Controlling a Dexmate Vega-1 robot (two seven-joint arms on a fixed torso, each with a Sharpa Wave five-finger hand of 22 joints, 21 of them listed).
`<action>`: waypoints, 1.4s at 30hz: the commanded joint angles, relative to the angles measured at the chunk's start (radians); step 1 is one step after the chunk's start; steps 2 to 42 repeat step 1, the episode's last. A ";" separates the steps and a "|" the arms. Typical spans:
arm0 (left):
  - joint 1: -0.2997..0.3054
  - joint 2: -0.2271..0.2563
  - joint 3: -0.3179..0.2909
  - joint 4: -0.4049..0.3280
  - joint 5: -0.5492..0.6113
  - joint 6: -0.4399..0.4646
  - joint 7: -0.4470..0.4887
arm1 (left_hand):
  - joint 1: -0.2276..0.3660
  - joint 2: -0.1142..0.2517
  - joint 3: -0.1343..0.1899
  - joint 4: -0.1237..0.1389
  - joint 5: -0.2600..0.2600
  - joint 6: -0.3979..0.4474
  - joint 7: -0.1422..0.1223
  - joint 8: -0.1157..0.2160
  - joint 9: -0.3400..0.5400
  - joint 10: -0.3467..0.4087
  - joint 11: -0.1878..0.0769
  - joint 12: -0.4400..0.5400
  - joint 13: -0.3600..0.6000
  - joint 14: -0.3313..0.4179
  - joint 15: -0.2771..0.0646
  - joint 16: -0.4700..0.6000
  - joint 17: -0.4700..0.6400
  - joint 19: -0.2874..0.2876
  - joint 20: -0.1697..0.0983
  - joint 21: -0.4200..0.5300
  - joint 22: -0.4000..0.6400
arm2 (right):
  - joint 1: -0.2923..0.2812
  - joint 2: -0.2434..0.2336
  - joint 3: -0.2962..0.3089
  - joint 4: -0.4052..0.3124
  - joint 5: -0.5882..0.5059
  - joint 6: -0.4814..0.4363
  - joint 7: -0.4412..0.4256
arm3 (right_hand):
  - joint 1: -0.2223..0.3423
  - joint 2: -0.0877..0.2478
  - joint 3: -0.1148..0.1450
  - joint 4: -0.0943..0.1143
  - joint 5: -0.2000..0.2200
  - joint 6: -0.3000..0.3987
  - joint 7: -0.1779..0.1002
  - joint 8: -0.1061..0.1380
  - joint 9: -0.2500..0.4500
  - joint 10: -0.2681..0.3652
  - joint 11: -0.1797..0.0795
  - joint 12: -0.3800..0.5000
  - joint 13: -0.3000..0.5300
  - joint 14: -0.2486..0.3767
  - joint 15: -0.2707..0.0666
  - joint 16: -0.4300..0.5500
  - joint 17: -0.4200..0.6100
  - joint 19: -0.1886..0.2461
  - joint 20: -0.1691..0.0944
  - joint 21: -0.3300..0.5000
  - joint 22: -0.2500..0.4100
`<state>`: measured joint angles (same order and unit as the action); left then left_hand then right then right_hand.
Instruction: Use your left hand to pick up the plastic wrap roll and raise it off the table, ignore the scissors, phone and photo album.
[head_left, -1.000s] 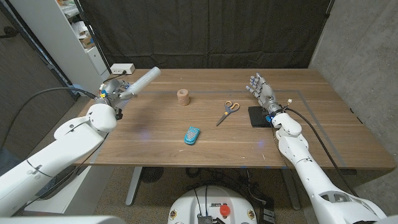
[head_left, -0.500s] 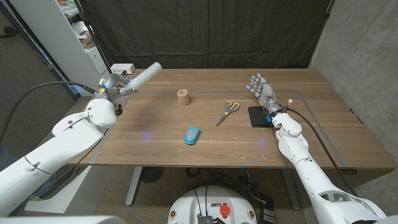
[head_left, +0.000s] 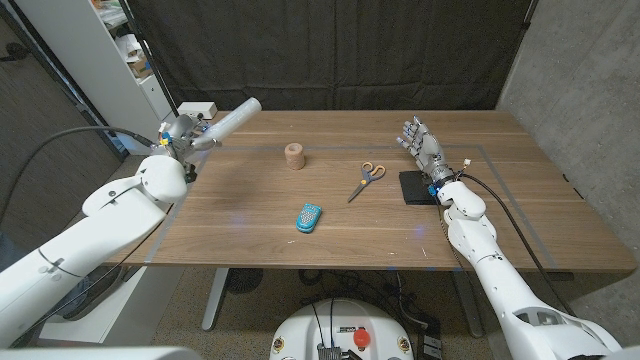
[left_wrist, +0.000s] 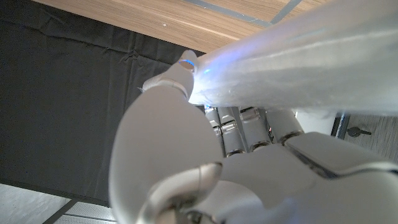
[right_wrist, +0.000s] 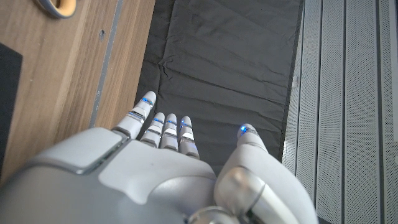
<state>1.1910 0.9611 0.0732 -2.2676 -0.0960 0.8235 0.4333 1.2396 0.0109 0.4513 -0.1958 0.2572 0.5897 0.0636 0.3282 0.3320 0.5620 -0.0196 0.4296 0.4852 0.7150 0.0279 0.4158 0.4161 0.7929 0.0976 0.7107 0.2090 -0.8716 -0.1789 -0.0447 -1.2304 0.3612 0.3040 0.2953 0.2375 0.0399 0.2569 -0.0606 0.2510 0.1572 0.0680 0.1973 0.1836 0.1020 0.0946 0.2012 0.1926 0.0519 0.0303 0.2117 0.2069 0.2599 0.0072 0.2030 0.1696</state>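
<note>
Plastic wrap roll (head_left: 226, 124) gripped in left hand (head_left: 180, 134) fingers (left_wrist: 239, 127), raised over worktop (head_left: 260, 215) far-left corner. Right hand (head_left: 422, 146) fingers spread, holding nothing, beside photo album (head_left: 416, 186). Scissors (head_left: 366, 180), phone (head_left: 309, 217) mid-worktop, well apart.

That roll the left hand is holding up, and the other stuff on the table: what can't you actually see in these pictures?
- Roll: in the left wrist view it is a blur, cut off by the edge.
- Left hand: head view, too small to show its grip.
- Black item: partly behind the right hand; what it is stays unclear.
- Blue item and tan cylinder: too small to identify.
</note>
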 joint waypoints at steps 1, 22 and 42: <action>0.000 0.001 -0.009 0.011 0.001 -0.020 -0.011 | 0.093 0.123 0.051 0.031 0.017 0.009 -0.006 0.008 0.005 0.006 -0.004 0.003 0.004 0.067 -0.058 0.005 0.006 0.020 -0.023 0.008 0.002 | -0.010 0.003 -0.003 -0.012 -0.005 -0.002 -0.015 | 0.000 0.012 -0.001 -0.003 -0.002 0.009 0.000 0.003 0.005 0.005 -0.002 0.004 0.004 0.011 0.001 0.004 0.005 0.006 -0.003 -0.006 0.002; 0.000 0.001 -0.009 0.011 0.001 -0.020 -0.011 | 0.093 0.123 0.051 0.031 0.017 0.009 -0.006 0.008 0.005 0.006 -0.004 0.003 0.004 0.067 -0.058 0.005 0.006 0.020 -0.023 0.008 0.002 | -0.010 0.003 -0.003 -0.012 -0.005 -0.002 -0.015 | 0.000 0.012 -0.001 -0.003 -0.002 0.009 0.000 0.003 0.005 0.005 -0.002 0.004 0.004 0.011 0.001 0.004 0.005 0.006 -0.003 -0.006 0.002; 0.000 0.001 -0.009 0.011 0.001 -0.020 -0.011 | 0.093 0.123 0.051 0.031 0.017 0.009 -0.006 0.008 0.005 0.006 -0.004 0.003 0.004 0.067 -0.058 0.005 0.006 0.020 -0.023 0.008 0.002 | -0.010 0.003 -0.003 -0.012 -0.005 -0.002 -0.015 | 0.000 0.012 -0.001 -0.003 -0.002 0.009 0.000 0.003 0.005 0.005 -0.002 0.004 0.004 0.011 0.001 0.004 0.005 0.006 -0.003 -0.006 0.002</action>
